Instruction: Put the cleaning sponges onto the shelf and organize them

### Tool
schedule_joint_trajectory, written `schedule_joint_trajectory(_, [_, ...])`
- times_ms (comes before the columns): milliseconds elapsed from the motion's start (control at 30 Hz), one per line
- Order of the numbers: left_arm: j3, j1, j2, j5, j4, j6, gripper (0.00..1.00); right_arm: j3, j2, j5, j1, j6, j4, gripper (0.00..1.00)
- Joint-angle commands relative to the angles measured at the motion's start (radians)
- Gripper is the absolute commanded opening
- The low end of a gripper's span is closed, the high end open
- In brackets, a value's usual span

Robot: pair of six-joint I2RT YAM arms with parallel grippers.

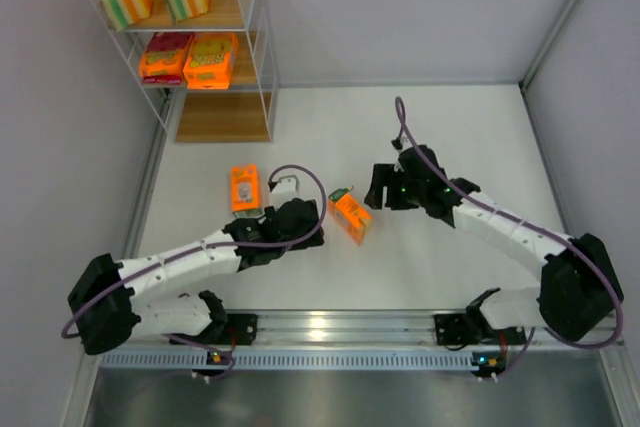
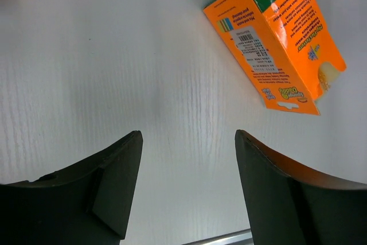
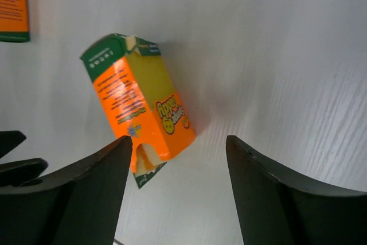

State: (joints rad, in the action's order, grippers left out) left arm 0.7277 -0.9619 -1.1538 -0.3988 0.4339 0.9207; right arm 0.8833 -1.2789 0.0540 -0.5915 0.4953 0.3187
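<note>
Both left hand (image 2: 188,142) and right hand (image 3: 178,142) hang spread, flanking one sponge pack (image 1: 351,215) on open table (image 1: 450,127).

I see a glossy printed cardboard sponge pack (image 3: 135,104) on the matt white, faintly wood-grained tabletop (image 2: 114,55); upper left, the shelf (image 1: 225,117) shows pale wooden boards on thin white wire.

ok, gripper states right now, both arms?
Left gripper: open, empty.
Right gripper: open, holding nothing; orange pack lies free just ahead of it.
</note>
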Motion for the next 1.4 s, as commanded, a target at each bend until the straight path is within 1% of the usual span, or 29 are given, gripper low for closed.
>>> schedule_joint_trajectory(0, [0.010, -0.005, -0.021, -0.094, -0.064, 0.072, 0.71, -0.055, -0.057, -0.008, 0.005, 0.080, -0.170, 0.67])
schedule_joint_trajectory(33, [-0.003, -0.005, -0.029, -0.098, -0.078, 0.072, 0.70, -0.061, -0.083, -0.031, 0.010, 0.092, -0.185, 0.56])
schedule_joint_trajectory(100, [-0.016, -0.005, -0.037, -0.107, -0.125, 0.081, 0.68, -0.046, -0.114, -0.063, 0.016, 0.089, -0.169, 0.50])
schedule_joint_trajectory(133, [-0.033, -0.001, -0.047, -0.089, -0.156, 0.083, 0.68, -0.035, -0.144, -0.115, 0.018, 0.072, -0.156, 0.48])
schedule_joint_trajectory(200, [-0.066, 0.021, -0.058, -0.013, -0.230, 0.086, 0.67, -0.026, -0.168, -0.135, 0.016, 0.059, -0.139, 0.48])
schedule_joint_trajectory(233, [-0.082, 0.038, -0.072, 0.062, -0.318, 0.092, 0.67, -0.029, -0.184, -0.138, 0.016, 0.048, -0.144, 0.48])
schedule_joint_trajectory(267, [-0.109, 0.069, -0.079, 0.095, -0.354, 0.101, 0.67, -0.036, -0.194, -0.131, 0.016, 0.045, -0.162, 0.47])
schedule_joint_trajectory(400, [-0.125, 0.101, -0.084, 0.170, -0.475, 0.105, 0.70, -0.049, -0.206, -0.103, -0.011, 0.042, -0.199, 0.46])
schedule_joint_trajectory(533, [-0.177, 0.152, -0.032, 0.241, -0.563, 0.142, 0.70, -0.017, -0.211, -0.154, -0.085, 0.061, -0.187, 0.46])
schedule_joint_trajectory(567, [-0.198, 0.191, -0.021, 0.294, -0.610, 0.170, 0.69, 0.006, -0.215, -0.164, -0.111, 0.066, -0.181, 0.46])
schedule_joint_trajectory(633, [-0.255, 0.239, -0.001, 0.336, -0.662, 0.191, 0.69, 0.028, -0.226, -0.187, -0.137, 0.066, -0.161, 0.46])
schedule_joint_trajectory(667, [-0.261, 0.277, 0.003, 0.348, -0.670, 0.191, 0.69, 0.051, -0.229, -0.198, -0.163, 0.063, -0.156, 0.47])
schedule_joint_trajectory(700, [-0.261, 0.288, 0.006, 0.359, -0.670, 0.182, 0.69, 0.062, -0.232, -0.209, -0.175, 0.055, -0.150, 0.47])
schedule_joint_trajectory(833, [-0.260, 0.310, 0.009, 0.385, -0.689, 0.167, 0.72, 0.121, -0.263, -0.308, -0.258, 0.040, -0.104, 0.48])
schedule_joint_trajectory(867, [-0.261, 0.311, 0.011, 0.385, -0.687, 0.165, 0.72, 0.138, -0.270, -0.312, -0.284, 0.043, -0.102, 0.48])
schedule_joint_trajectory(1000, [-0.306, 0.334, 0.031, 0.385, -0.687, 0.178, 0.72, 0.143, -0.324, -0.237, -0.300, 0.098, -0.148, 0.49])
schedule_joint_trajectory(1100, [-0.375, 0.373, 0.086, 0.393, -0.687, 0.201, 0.72, 0.167, -0.375, -0.188, -0.301, 0.127, -0.158, 0.48])
schedule_joint_trajectory(1200, [-0.427, 0.403, 0.193, 0.394, -0.687, 0.182, 0.74, 0.193, -0.411, -0.172, -0.314, 0.140, -0.158, 0.47])
schedule_joint_trajectory(1300, [-0.444, 0.423, 0.258, 0.391, -0.620, 0.164, 0.76, 0.224, -0.424, -0.160, -0.315, 0.126, -0.158, 0.48])
schedule_joint_trajectory(1367, [-0.452, 0.442, 0.272, 0.394, -0.601, 0.158, 0.77, 0.258, -0.433, -0.151, -0.317, 0.117, -0.155, 0.48])
